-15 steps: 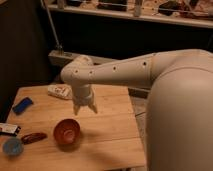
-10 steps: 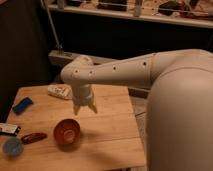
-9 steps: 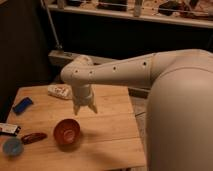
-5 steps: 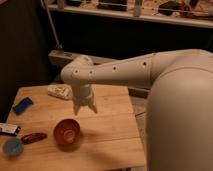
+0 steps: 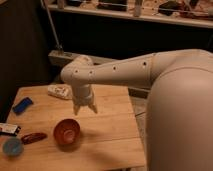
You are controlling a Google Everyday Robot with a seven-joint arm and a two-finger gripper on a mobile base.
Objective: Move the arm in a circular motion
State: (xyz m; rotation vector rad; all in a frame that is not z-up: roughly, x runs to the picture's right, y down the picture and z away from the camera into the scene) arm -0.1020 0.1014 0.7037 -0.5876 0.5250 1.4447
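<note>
The arm (image 5: 131, 73), cream-white and made of thick rounded tubes dotted with small dark holes, fills the right side of the frame with its bulky near segment. From there it reaches left across the middle of the picture to a rounded elbow at centre left. At that elbow it turns straight down and ends in the gripper (image 5: 85, 110), so the gripper is the arm's far tip, just left of the frame's centre. The short prongs point downward and stand spread apart with a plain gap between them, and nothing is caught in that gap. The gripper hangs above the wooden table (image 5: 107, 140), which takes up the lower left of the frame. Just below and to the left of the gripper sits a reddish-brown bowl (image 5: 66, 132), apart from the prongs. Behind the gripper, toward the table's far edge, lies a white packet (image 5: 58, 92). Farther left a flat blue object (image 5: 22, 105) rests on the wood. Along the left edge of the frame lie a dark-and-white item (image 5: 8, 129), a small red thing (image 5: 33, 137) and a round blue lid (image 5: 12, 147). A dark shelf (image 5: 125, 12) runs across the top of the picture.
</note>
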